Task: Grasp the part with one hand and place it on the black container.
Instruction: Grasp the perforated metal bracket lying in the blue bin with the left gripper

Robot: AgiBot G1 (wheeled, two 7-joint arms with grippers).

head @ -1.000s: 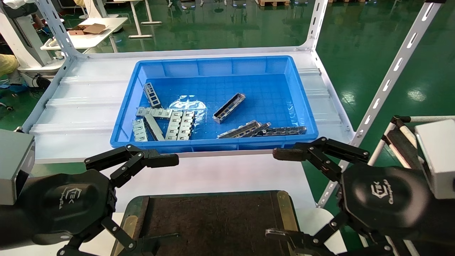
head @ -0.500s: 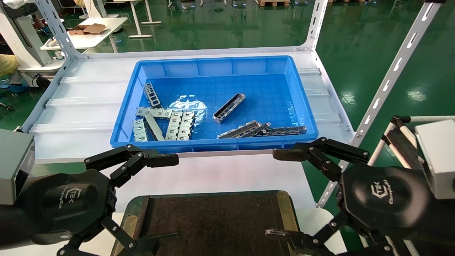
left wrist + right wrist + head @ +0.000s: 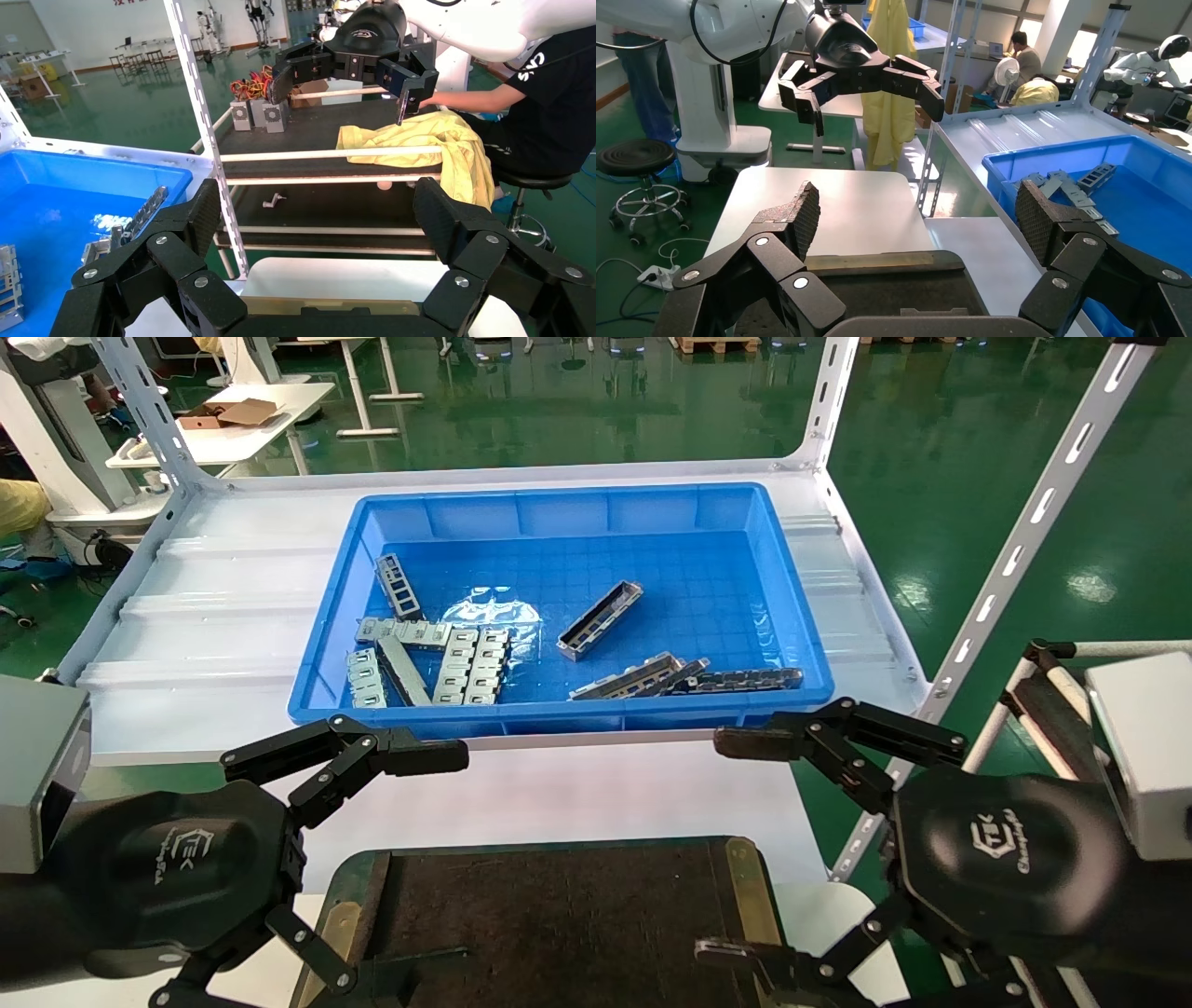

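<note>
Two pincers, left pincer (image 3: 424, 854) and right pincer (image 3: 736, 845), spread wide over one black container (image 3: 559, 924); roughly ten parts (image 3: 601, 619) in one blue bin (image 3: 782, 589).

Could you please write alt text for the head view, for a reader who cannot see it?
Grey metal parts lie in a blue bin. Nearer, the open left gripper and right gripper flank an empty black container.

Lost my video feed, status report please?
Left gripper and right gripper open, empty, flanking the black container. Parts, including one lying alone, in the blue bin. Nothing blocking.
</note>
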